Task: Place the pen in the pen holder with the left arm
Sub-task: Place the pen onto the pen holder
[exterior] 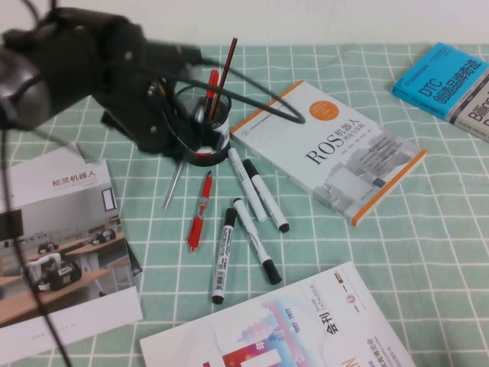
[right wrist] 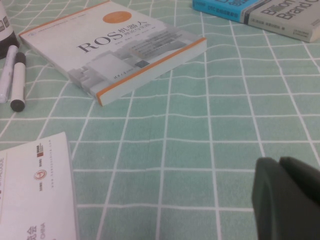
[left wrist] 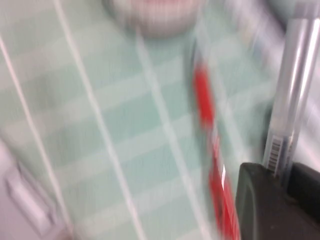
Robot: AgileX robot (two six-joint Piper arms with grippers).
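Right gripper (right wrist: 287, 200) parked low over the cloth, fingers together, empty. Red pen (exterior: 200, 210) lies nearer. Left gripper (exterior: 164, 122) sits beside the pen holder (exterior: 205, 126), clamped on the pen (left wrist: 292, 90). Pen (exterior: 175, 183) slants to the cloth; light, stiff, slick, so grip mid-barrel.

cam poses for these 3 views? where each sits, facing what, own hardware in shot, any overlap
High view: raised on the robot's side, angled down at the green checked tablecloth; left arm by the round black wire-mesh pen holder.
Left wrist view: on the left arm, close above the cloth; left gripper holds the slim grey semi-transparent pen beside the red pen.
Right wrist view: low over the cloth; right gripper at the frame edge.
Shared: white orange-edged ROS book, high and right wrist.
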